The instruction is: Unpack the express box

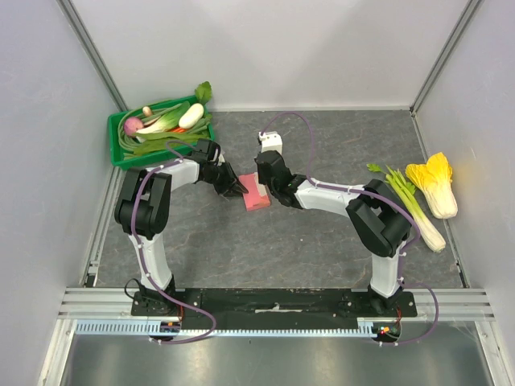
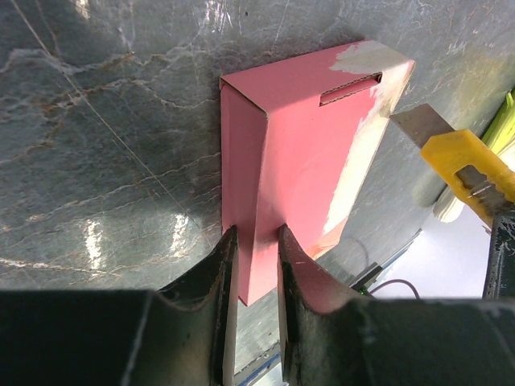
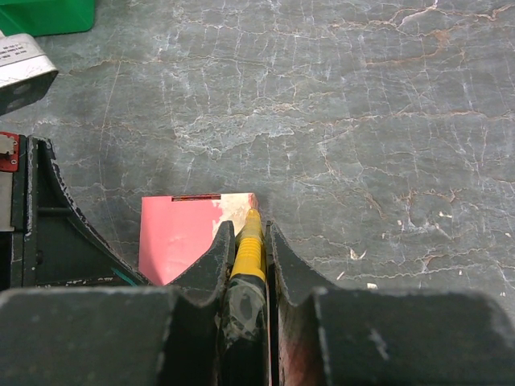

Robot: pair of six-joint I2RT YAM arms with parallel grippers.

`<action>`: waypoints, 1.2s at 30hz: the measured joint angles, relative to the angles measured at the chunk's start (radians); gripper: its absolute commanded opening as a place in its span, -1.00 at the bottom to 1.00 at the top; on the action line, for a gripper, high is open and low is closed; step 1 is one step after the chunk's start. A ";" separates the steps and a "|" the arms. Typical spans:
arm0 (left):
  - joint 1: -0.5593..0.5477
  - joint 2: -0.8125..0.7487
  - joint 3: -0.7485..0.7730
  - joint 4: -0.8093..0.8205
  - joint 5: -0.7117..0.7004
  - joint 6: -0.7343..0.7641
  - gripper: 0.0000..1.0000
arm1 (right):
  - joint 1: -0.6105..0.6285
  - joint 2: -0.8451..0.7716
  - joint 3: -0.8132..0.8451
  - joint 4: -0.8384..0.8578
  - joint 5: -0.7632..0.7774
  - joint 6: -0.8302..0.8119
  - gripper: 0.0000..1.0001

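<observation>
The express box [image 1: 257, 194], flat and pink-red with a worn whitish patch, lies on the grey table between my two grippers. My left gripper [image 1: 238, 187] is shut on the box's left edge; in the left wrist view its fingers [image 2: 228, 265] pinch the near side panel of the box [image 2: 310, 153]. My right gripper [image 1: 273, 190] is shut on a yellow utility knife [image 3: 249, 253]. The knife's tip rests at the box's right top corner [image 3: 241, 205]. In the left wrist view the knife [image 2: 467, 165] shows its blade against the box's right edge.
A green crate [image 1: 121, 153] full of vegetables stands at the back left, close to the left arm. The small white block [image 1: 271, 141] behind the box is the camera on my right gripper. Celery [image 1: 410, 201] and a yellow cabbage [image 1: 434, 183] lie at the right.
</observation>
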 measured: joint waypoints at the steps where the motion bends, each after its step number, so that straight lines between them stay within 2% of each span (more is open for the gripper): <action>1: 0.000 0.000 0.000 0.000 0.000 0.000 -0.86 | 0.000 0.000 0.001 -0.002 0.000 0.000 -1.00; 36: 0.010 0.006 -0.007 0.017 0.031 -0.002 -0.80 | 0.001 0.007 0.003 -0.047 -0.023 0.008 -1.00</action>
